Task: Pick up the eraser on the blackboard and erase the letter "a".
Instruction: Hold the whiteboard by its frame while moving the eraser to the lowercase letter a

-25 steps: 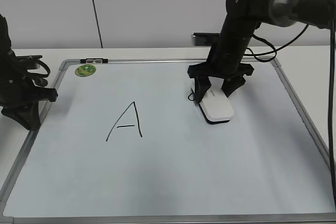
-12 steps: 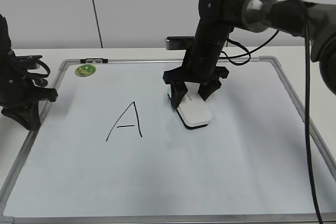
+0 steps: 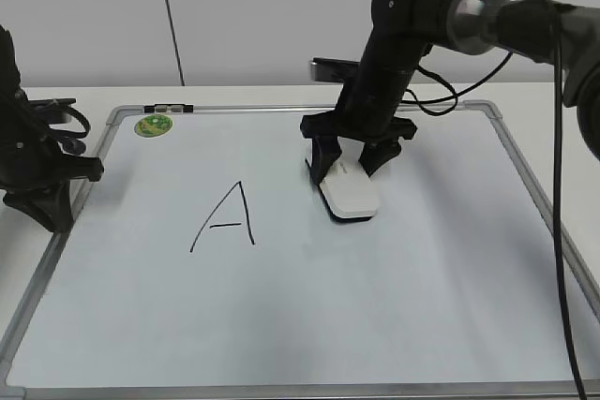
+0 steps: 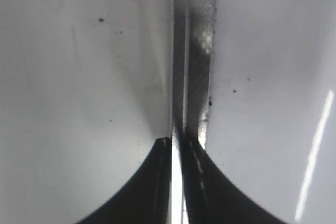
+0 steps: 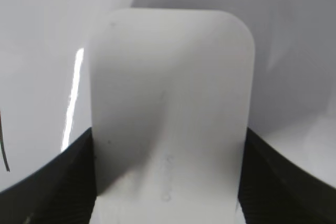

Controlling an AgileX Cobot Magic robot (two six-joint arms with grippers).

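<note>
White plastic, the eraser (image 3: 351, 189) sits flat on the whiteboard (image 3: 394, 306), right of centre, our right gripper (image 3: 361, 161) jaws clamped on its sides. Our left gripper (image 4: 177, 145) jaws are together. Sweeping too far left could smudge the capital "A" (image 3: 225, 217), the only legible writing.

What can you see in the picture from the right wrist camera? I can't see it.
A white eraser fills most of the view, pinched between the two dark sides of the right tool. Under it lies the shiny white board, with a thin black pen line at the left edge.
</note>
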